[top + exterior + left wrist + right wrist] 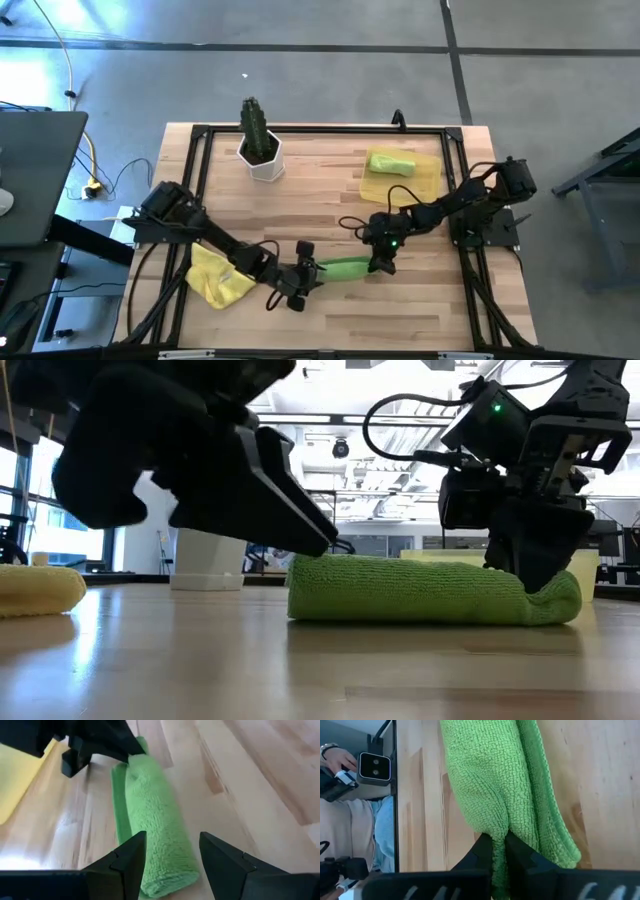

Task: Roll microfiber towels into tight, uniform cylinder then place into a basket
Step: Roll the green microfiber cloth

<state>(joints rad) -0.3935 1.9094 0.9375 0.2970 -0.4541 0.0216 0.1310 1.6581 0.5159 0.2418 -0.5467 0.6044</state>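
Right wrist view: right end effector (498, 851) pinches rolled green towel (490, 785).

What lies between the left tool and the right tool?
The rolled green towel spans it: right tool pinches one end, the open left tool flanks the other, seen in the high and wrist views.

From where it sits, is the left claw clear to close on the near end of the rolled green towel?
Probably yes. The left claw is open and straddles the rolled green towel's end, nothing between. The right claw pinches the other end.
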